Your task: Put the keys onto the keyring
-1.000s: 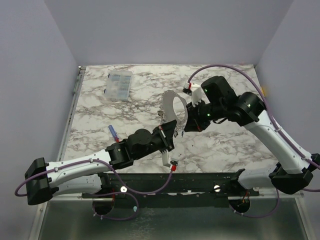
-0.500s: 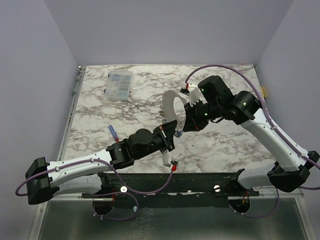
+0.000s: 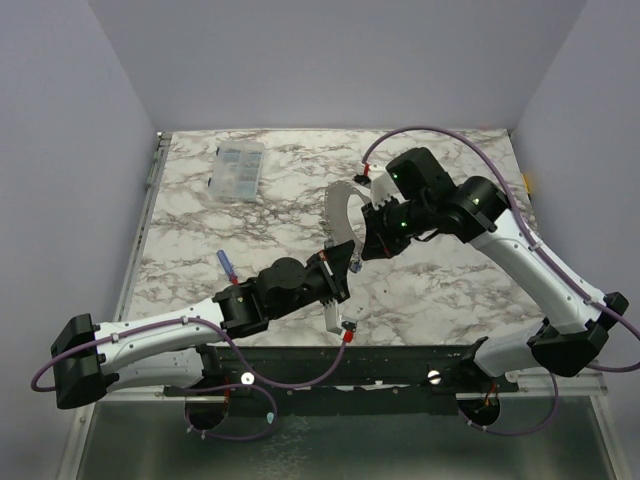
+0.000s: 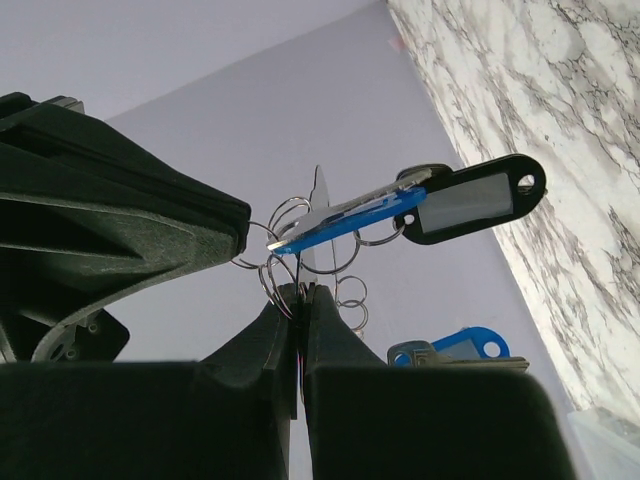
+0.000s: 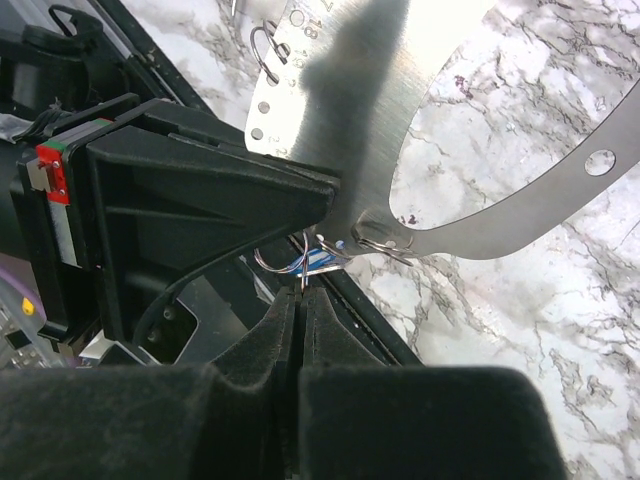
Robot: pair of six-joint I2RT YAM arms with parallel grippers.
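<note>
1. White-and-grey marbled bench (image 3: 450, 290): it carries a clear plastic compartment box (image 3: 238, 168) at the far left and a small blue object (image 3: 228, 265), too small to identify. Both lie well apart from the work.
2. Black-and-white right arm (image 3: 530, 255): over the last second it has swung leftward. This brings the right end effector (image 3: 364, 247) in close beside the left end effector (image 3: 343, 268), which has held its place. Judgement: threading is at fine alignment and is not complete.
3. Large flat grey metal keyring (image 3: 338, 205): it is raised off the bench, rising from where the two end effectors meet. In the right wrist view the keyring (image 5: 480, 235) lies just beyond the fingertips.
4. Keys: a blue-headed key (image 4: 462, 350) and a black tag with a pale window (image 4: 470, 200) hang just beyond the left end effector (image 4: 300, 290).
5. Small wire split rings (image 4: 300, 225): the left jaws are clamped on the large flat keyring. The right end effector (image 5: 300, 285) has its jaws together with loops at the tips; whether it pinches one cannot be told.
</note>
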